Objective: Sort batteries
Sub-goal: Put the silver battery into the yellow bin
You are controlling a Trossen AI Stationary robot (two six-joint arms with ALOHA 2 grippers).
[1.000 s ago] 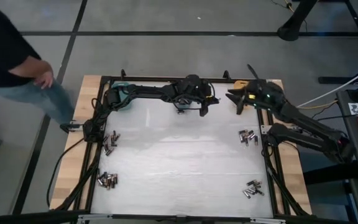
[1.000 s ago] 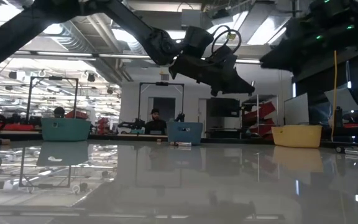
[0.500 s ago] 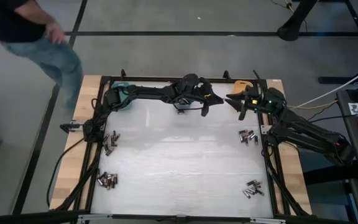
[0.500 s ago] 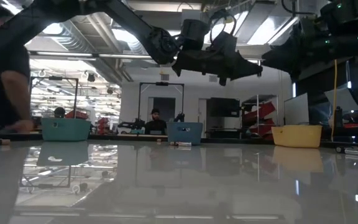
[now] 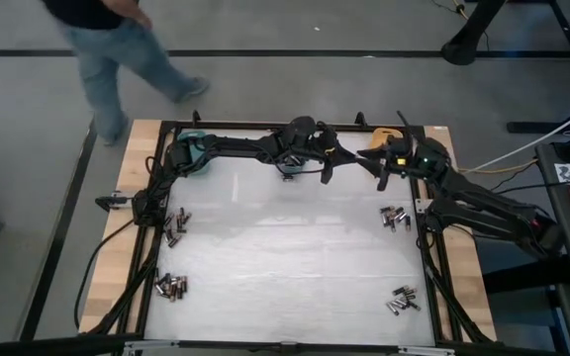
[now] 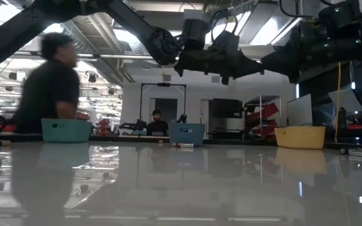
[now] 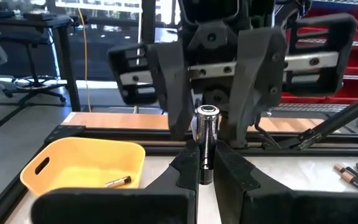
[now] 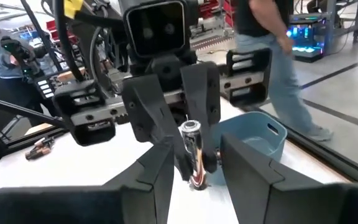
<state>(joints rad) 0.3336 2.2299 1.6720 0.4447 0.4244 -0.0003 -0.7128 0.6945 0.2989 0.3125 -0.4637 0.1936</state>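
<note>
bright overhead lights, glossy table [image 6: 181,182] glare

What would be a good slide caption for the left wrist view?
Left hand pinches an upright battery facing the right hand, with a yellow bin holding one cell beside.

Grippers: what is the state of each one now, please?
Left gripper: shut on a battery, raised at the table's far edge.
Right gripper: open around the same battery, facing the left one.

table top [image 5: 285,247]: glossy white – mirror-like
table edge [image 5: 117,257]: pale wood
battery [image 7: 206,143]: shiny metal
yellow bin [image 7: 79,168]: matt plastic
</note>
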